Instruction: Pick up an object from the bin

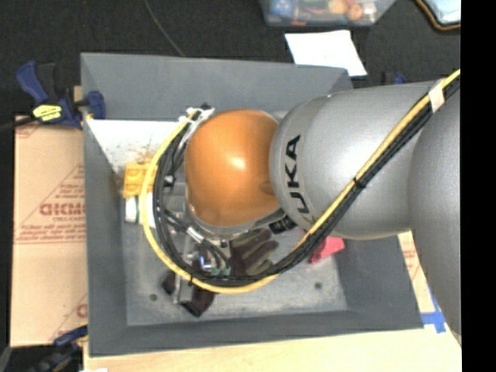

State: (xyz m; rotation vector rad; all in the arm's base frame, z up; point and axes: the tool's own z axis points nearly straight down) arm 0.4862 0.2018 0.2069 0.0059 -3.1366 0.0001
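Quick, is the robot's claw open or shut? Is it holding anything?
Gripper: cannot be told; it sits low in the grey metal bin, under the arm's orange cover.

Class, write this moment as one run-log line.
arm: down in bin | end effector: lower-left floor | left wall: yellow item, white item | right of arm: pink item | grasp: unconfirmed

The arm (364,169), its wrist under an orange cover (229,165), hangs over the middle of the grey bin (105,285). At the bin's 9 o'clock a yellow piece (134,180) lies just beside a white piece (132,209). At 4 o'clock a pink piece (332,248) peeks from beneath the arm.
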